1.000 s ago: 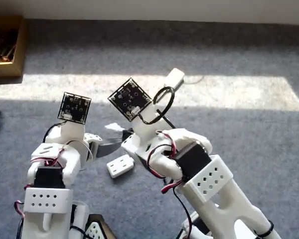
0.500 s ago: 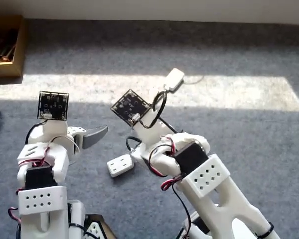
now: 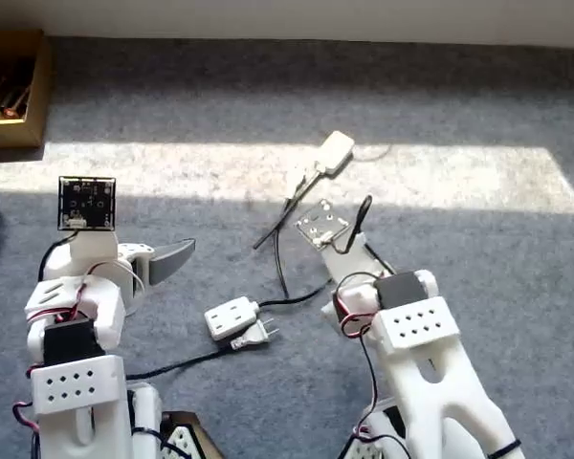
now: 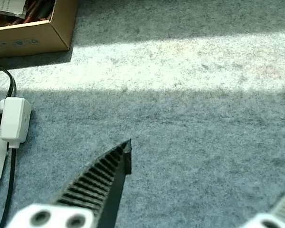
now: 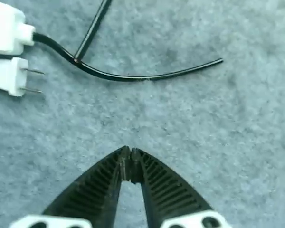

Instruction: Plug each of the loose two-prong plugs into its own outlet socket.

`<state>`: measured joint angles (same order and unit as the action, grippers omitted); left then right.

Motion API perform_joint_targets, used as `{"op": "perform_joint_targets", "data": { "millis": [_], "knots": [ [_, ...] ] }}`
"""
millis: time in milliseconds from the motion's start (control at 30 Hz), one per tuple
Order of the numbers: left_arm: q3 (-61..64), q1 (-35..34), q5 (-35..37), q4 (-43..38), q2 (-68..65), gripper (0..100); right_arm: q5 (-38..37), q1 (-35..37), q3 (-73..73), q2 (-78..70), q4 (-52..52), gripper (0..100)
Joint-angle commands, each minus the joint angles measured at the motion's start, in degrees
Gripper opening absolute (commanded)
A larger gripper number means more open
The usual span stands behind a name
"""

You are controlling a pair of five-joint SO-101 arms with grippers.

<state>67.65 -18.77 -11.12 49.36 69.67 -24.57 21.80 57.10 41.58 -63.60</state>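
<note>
A white outlet block (image 3: 230,316) lies on the grey carpet between the two arms, with a black cable leaving its far side. A white two-prong plug (image 3: 257,333) lies loose right beside it, prongs pointing away from the block. Farther off rest a second white outlet (image 3: 336,150) and a white plug (image 3: 298,180). In the right wrist view a loose white plug (image 5: 8,76) shows bare prongs beside a white body (image 5: 4,32) with a black cable (image 5: 133,76). My right gripper (image 5: 131,165) is shut on nothing above bare carpet. My left gripper (image 4: 209,180) (image 3: 163,258) stands open and holds nothing.
A cardboard box (image 3: 19,91) (image 4: 33,33) sits at the far left corner. A white adapter (image 4: 14,118) with a black lead lies left of the left arm. A sunlit strip (image 3: 459,177) crosses the carpet. The right arm (image 3: 407,320) stands right of the outlet block.
Both arms have drawn back from the outlet block. The left gripper swung left. The right arm retreated to the right, and the loose plug and cable now lie beside the block.
</note>
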Motion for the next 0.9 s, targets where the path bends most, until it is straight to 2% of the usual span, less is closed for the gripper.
{"op": "perform_joint_targets", "data": {
  "millis": [0,100,200,333,567,733,867],
  "knots": [
    [-0.13,1.45,-0.26,-0.79,0.22,48,6.24,7.43,-1.80,1.01,-0.31,3.3],
    [1.45,1.27,-0.35,-1.14,0.22,48,12.04,16.31,-3.82,1.01,-2.15,8.2],
    [2.68,0.57,-1.93,-1.85,0.22,48,20.75,24.75,-4.79,0.92,-0.92,8.6],
    [4.18,-1.36,-2.29,-4.66,0.22,48,35.96,25.19,-4.18,0.40,2.95,7.0],
    [4.18,1.36,-2.29,-3.43,0.04,48,29.54,25.19,2.95,0.40,7.78,7.0],
    [0.40,5.49,-3.25,6.15,-1.10,48,29.10,24.84,12.62,0.57,19.03,7.0],
    [-1.63,6.99,-5.10,10.11,-7.87,48,29.01,23.87,20.44,1.01,22.81,7.0]
  ]
}}
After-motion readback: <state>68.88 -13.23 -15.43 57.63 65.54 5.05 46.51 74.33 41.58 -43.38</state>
